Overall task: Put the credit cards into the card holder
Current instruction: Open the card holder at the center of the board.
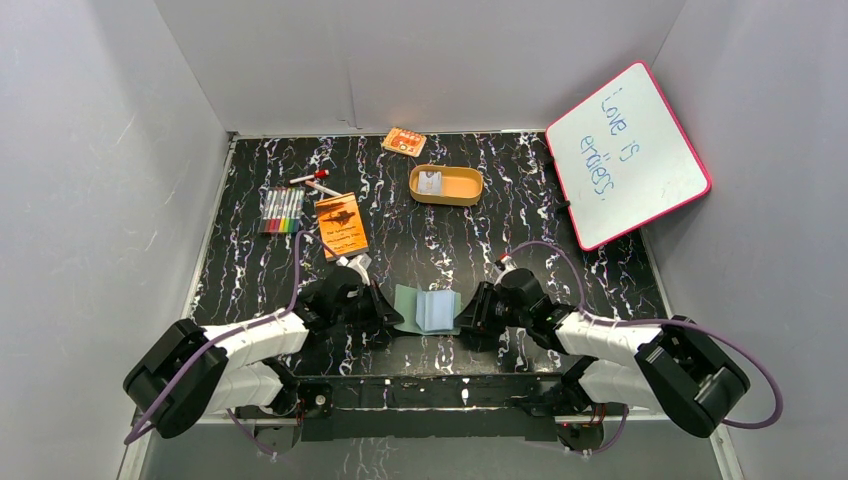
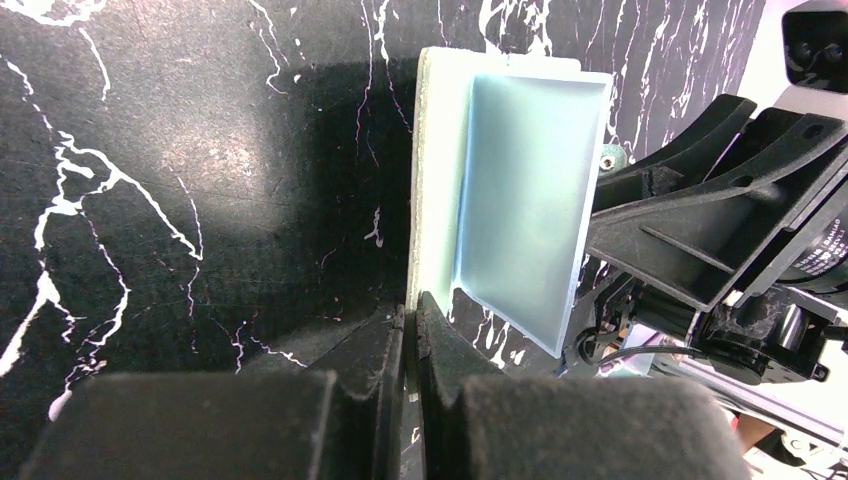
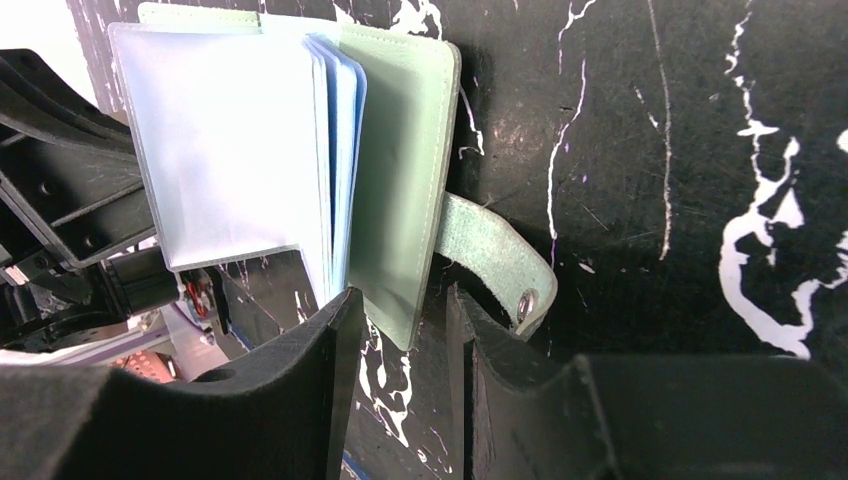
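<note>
The card holder point(image 1: 428, 309) lies open on the counter point(image 1: 520, 220) at the near edge, between both arms. The left fingers point(image 2: 385, 350) are clenched on its left cover. The right fingers point(image 3: 335, 340) stand apart around the corner of the right cover, not pressing it. One credit card point(image 1: 430, 182) lies in the tan tray point(image 1: 476, 186), well apart, beyond the holder. I judge the right arm a little nearer and free to fetch it. The card's long axis is too small to tell.

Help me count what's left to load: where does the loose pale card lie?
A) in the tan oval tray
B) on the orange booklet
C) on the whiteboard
A: the credit card lies inside the tan tray, well behind the open card holder.
</note>
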Tool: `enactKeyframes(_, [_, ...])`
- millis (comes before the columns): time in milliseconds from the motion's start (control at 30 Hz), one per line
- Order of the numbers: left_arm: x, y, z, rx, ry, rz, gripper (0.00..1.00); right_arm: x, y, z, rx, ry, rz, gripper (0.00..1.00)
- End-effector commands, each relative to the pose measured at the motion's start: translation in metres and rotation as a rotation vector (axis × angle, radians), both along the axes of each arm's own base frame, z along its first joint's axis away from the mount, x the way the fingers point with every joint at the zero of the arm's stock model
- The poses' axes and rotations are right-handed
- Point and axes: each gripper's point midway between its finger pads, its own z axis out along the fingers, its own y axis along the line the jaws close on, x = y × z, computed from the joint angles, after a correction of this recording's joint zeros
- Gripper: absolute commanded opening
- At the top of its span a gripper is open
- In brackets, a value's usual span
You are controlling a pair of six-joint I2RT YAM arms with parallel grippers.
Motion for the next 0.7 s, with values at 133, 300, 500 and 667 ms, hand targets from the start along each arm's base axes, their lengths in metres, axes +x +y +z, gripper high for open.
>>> enactKeyframes(133, [0.002, 0.007, 0.001, 0.013, -0.016, 0.032, 0.00, 0.021, -0.013, 0.032, -0.052, -0.129, -0.082, 0.47])
enactKeyframes(300, [0.002, 0.007, -0.001, 0.016, -0.011, 0.031, 0.00, 0.025, -0.010, 0.053, 0.003, -0.191, -0.081, 0.49])
enactKeyframes(500, [0.002, 0.006, -0.004, 0.023, -0.004, 0.027, 0.00, 0.029, 0.013, 0.059, 0.076, -0.170, -0.029, 0.48])
enactKeyframes(667, [0.002, 0.007, -0.003, 0.027, -0.005, 0.028, 0.00, 0.032, 0.024, 0.046, 0.070, -0.121, -0.001, 0.48])
